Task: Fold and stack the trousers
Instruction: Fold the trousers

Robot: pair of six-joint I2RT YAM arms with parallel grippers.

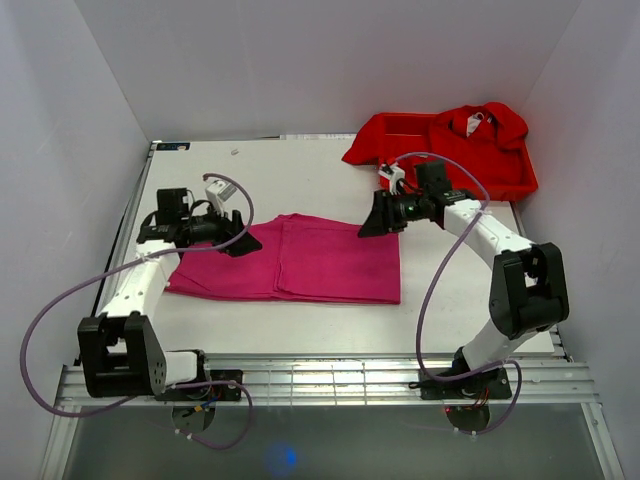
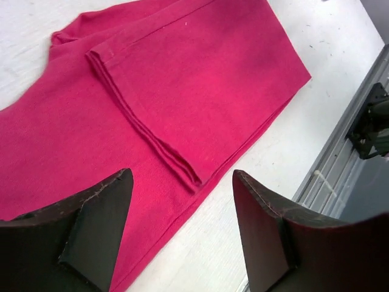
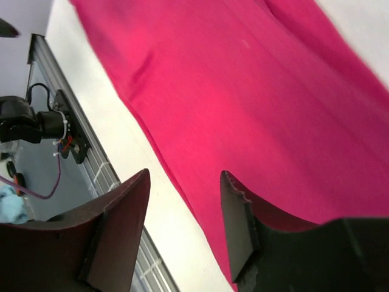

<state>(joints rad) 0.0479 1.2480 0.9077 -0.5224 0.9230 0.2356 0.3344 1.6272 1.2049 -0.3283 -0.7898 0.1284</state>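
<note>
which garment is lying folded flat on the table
The magenta-pink trousers; the brighter red garments sit heaped in the red tray.

The trousers (image 3: 273, 91) fill the centre and upper right, their edge slanting down across the white table (image 3: 115, 143) to the lower middle, above the right gripper (image 3: 183, 182), its two dark fingers standing apart, with a metal rail (image 3: 44, 61) along the left.

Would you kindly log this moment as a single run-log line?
trousers: folded, flat on table | left gripper: open, empty, at left end | right gripper: open, empty, at far-right corner
</note>
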